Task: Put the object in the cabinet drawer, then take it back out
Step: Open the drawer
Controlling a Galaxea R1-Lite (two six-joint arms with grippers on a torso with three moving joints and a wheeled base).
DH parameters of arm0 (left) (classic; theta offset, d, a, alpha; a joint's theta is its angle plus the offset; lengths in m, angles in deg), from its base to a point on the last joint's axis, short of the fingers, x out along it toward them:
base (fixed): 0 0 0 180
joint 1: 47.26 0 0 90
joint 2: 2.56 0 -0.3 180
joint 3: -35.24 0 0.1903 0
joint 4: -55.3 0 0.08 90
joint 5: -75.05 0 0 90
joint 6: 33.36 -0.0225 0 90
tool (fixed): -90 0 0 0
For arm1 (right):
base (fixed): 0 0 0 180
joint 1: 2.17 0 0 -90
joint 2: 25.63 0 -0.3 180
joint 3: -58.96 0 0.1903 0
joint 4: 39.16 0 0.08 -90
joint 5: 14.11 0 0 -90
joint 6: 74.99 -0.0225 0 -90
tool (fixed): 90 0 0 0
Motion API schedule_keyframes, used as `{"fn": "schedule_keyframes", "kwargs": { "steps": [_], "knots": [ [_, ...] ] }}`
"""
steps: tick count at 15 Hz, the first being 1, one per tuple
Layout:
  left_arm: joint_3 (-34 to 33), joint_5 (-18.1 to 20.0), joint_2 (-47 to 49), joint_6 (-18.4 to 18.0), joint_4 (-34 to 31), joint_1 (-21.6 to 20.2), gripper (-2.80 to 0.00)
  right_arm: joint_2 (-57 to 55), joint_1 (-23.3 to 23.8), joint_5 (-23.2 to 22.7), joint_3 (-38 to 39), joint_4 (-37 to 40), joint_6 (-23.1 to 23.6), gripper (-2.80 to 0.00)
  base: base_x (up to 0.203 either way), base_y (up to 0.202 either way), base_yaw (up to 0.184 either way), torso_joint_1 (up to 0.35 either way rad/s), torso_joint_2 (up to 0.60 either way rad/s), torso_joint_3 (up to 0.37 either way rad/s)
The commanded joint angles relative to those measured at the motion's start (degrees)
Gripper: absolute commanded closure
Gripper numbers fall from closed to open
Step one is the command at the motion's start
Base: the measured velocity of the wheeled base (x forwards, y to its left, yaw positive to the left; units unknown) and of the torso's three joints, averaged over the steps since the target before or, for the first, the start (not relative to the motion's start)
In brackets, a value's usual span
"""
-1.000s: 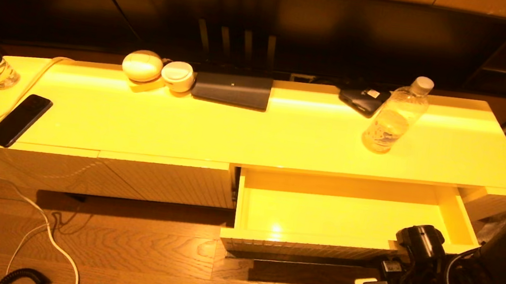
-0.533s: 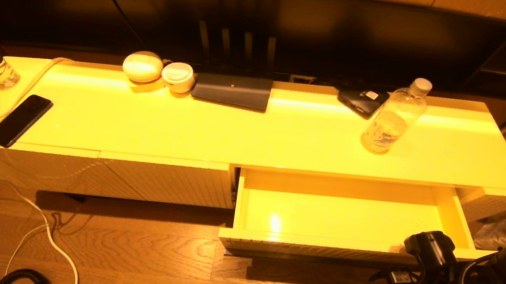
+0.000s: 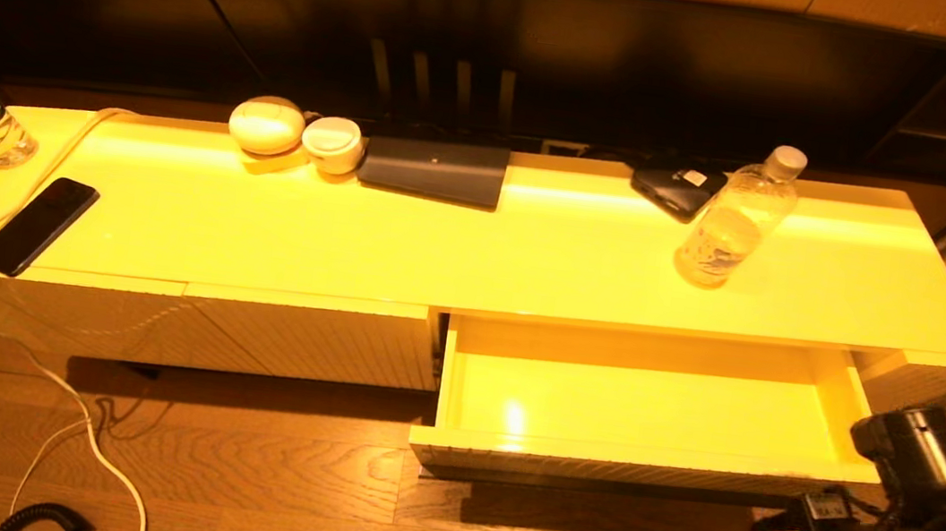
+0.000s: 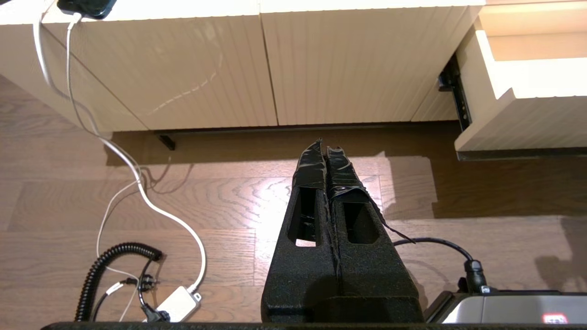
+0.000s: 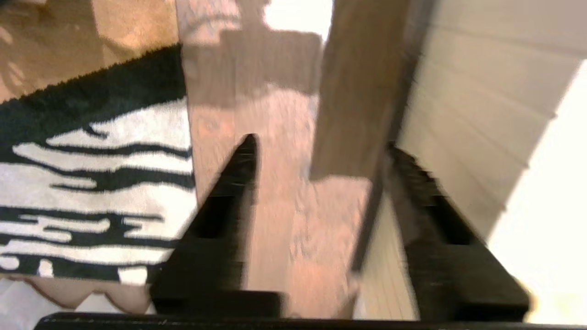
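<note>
drawer (image 3: pixel 645 408) pulled out, nothing inside: ready to receive bottle (image 3: pixel 739 219), standing upright on tabletop (image 3: pixel 440 243) directly behind it. right gripper (image 5: pixel 321 151) spread wide, holding nothing, low beside drawer's right front corner; only right wrist view shows this gap. left gripper (image 4: pixel 326 151) pressed closed, parked above floor; absent from head view.

Head view warm, dim; glare spot on drawer (image 3: pixel 515 417) floor, lower centre. Right wrist view motion-blurred throughout. Left wrist view sharp.
</note>
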State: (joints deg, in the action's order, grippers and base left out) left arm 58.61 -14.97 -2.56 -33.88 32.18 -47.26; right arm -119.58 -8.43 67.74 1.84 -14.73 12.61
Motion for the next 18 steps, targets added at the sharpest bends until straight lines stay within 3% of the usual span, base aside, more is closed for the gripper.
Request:
{"fn": "schedule_keyframes", "kwargs": {
  "steps": [1, 3, 5, 7, 9, 18],
  "knots": [
    [-0.1, 0.0, 0.0, 0.0, 0.0, 0.0, 0.0, 16.3, 0.4, 0.0, -1.0, 9.6, 0.5, 0.0, 0.0, 0.0, 0.0, 0.0, 0.0, 0.0],
    [-0.2, -0.1, 0.0, 0.0, 0.0, 0.0, 0.0, 23.6, 0.6, 0.4, -5.8, 23.0, 0.1, 0.0, 0.0, 0.0, 0.0, 0.0, 0.0, 0.0],
    [-0.1, -0.1, 0.0, 0.0, 0.0, 0.0, 0.0, 23.9, 0.4, 0.5, -11.8, 29.8, -3.4, 0.0, 0.0, 0.0, 0.0, 0.0, 0.0, 0.0],
    [-0.1, -0.1, 0.0, 0.0, 0.0, 0.0, 0.0, 18.8, -1.5, 0.7, -15.8, 31.4, -14.0, 0.0, 0.0, 0.0, 0.0, 0.0, 0.0, 0.0],
    [-0.1, 0.0, 0.0, 0.0, 0.0, 0.0, 0.0, 12.8, -4.3, 1.4, -20.3, 31.9, -27.5, 0.0, 0.0, 0.0, 0.0, 0.0, 0.0, 0.0],
    [-0.1, -0.1, 0.0, 0.0, 0.0, 0.0, 0.0, -10.0, -5.6, 2.0, -38.5, 32.3, -64.9, 0.0, 0.0, 0.0, 0.0, 0.0, 0.0, 0.0]
  ]
}}
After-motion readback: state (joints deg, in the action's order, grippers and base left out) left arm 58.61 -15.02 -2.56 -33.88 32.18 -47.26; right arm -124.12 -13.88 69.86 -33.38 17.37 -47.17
